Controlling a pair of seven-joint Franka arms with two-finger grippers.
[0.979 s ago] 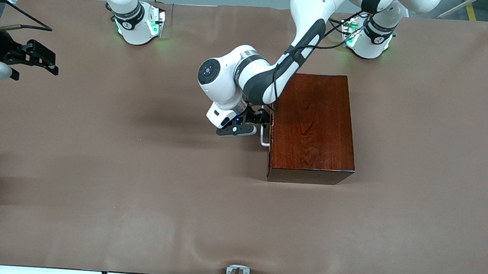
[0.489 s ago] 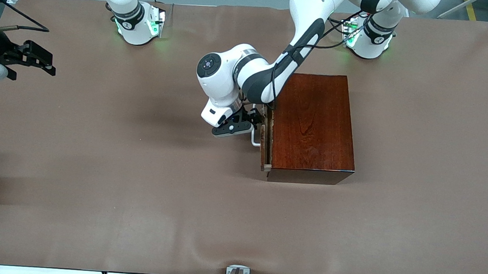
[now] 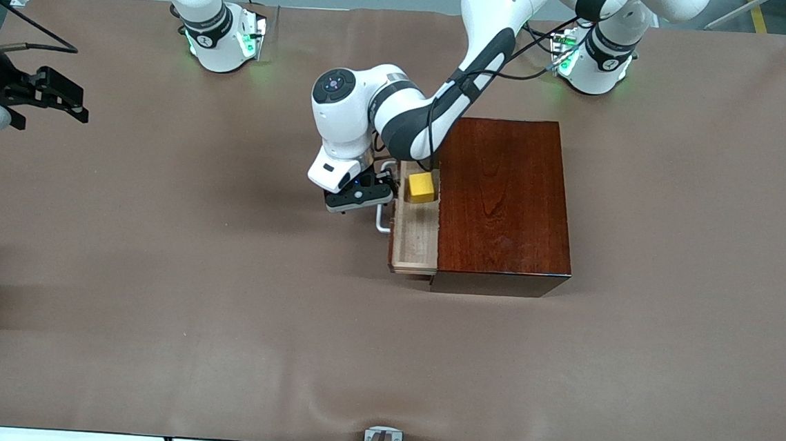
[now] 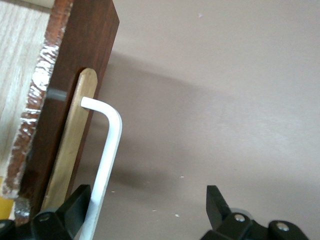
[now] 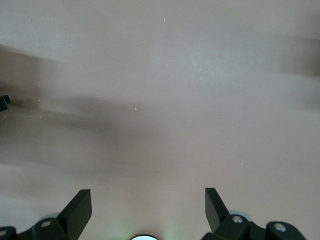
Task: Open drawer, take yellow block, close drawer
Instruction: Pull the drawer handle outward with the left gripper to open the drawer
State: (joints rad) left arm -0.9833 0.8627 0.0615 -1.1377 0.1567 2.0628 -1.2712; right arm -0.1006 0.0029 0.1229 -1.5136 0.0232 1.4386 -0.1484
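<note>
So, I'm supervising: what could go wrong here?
The open left gripper merely hooks the white bar handle of the light-wood drawer; it could slip off. The small yellow cube lies in it right beside the glossy mahogany box: cramped pick. The open right gripper waits at its arm's table end.

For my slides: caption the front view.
Open left gripper hooks the drawer handle, yellow block inside; right gripper waits open.

Front view as dial: box [image 3: 505, 201] on the table [image 3: 220, 319], just toward 2 o'clock of its centre. Drawer [image 3: 415, 243] juts from the box's 9 o'clock face, block [image 3: 421, 188] lying in its 12 o'clock end, handle [image 3: 382, 221] on its 9 o'clock front. Left gripper [image 3: 367, 194] at the handle, 9 o'clock of the drawer; right gripper [image 3: 62, 97] waits over the table's 10 o'clock edge, well apart.
</note>
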